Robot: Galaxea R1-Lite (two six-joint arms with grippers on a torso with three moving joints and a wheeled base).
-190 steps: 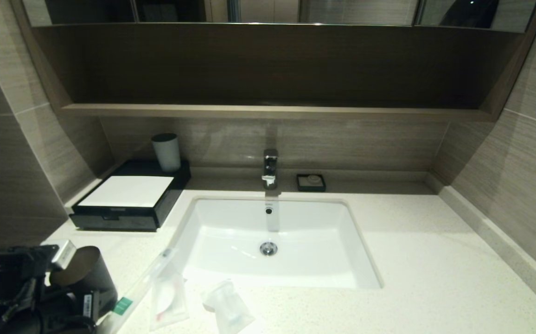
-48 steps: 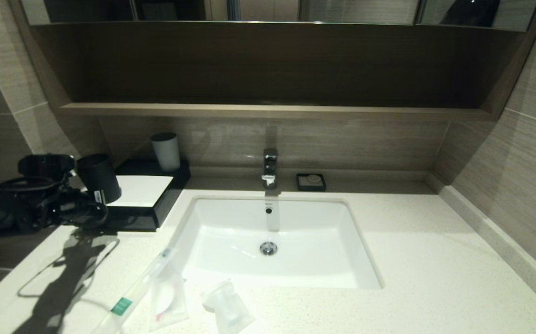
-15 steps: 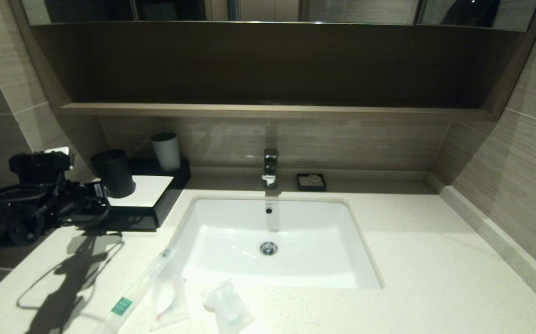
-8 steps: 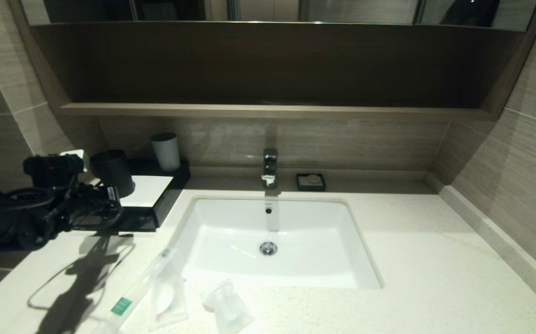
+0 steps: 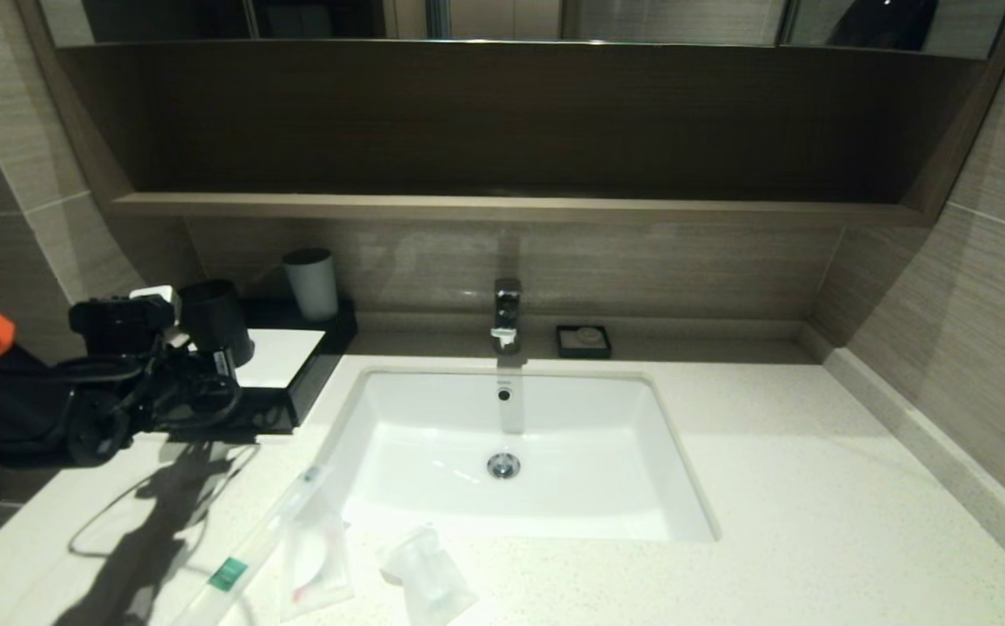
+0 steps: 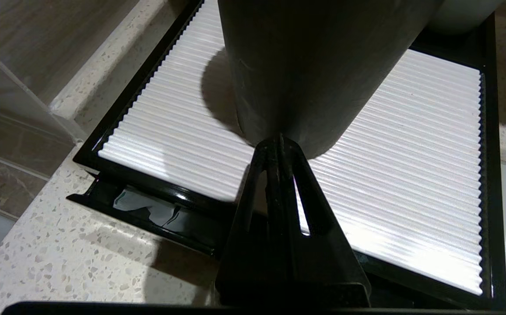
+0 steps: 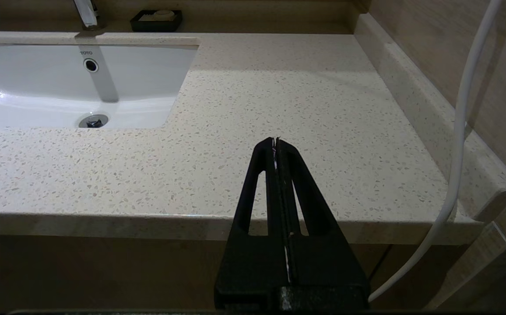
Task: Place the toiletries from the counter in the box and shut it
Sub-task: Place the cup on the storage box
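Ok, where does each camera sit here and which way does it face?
Head view: on the head, looking forward and down at the sink, counter and black box; left arm at left, holding the black cup.
Left wrist view: behind the left gripper, facing the box's white lid; jaws shut on the black cup.
Right wrist view: behind the right gripper, jaws shut, facing counter right of the sink.
Shared: head and right wrist views both show sink and soap dish.

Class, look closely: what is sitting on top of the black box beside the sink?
On the black box: a ribbed white lid, a grey cup at the back, and a black cup held by the left gripper. The box's inside is hidden.
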